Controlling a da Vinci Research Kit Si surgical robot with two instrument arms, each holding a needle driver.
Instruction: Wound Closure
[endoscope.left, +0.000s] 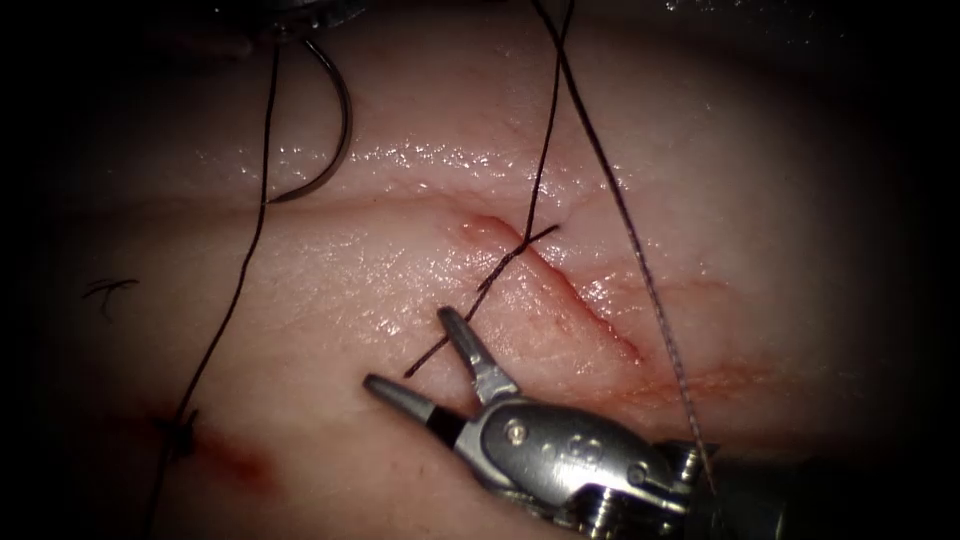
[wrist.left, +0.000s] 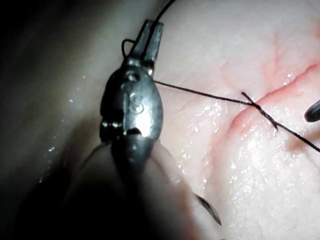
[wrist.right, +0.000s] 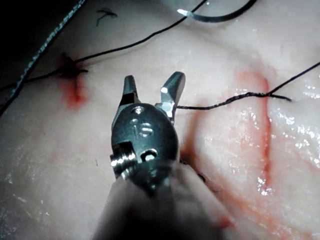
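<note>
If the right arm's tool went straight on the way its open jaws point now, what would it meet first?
Most likely the free thread tail lying between the right tool and the cut; depth is unclear, so it might pass above it.

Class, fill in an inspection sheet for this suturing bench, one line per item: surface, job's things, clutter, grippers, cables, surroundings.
Surface: tissue, wet, with a reddened cut.
Job's things: needle free above the tissue, left of the cut; thread crosses the cut.
Clutter: knotted stitch beside red fluid; cut end of thread.
Grippers: right tool open, holding nothing, beside the thread's free end; left tool shut on the thread.
Cables: nothing seen.
Surroundings: dark.
</note>
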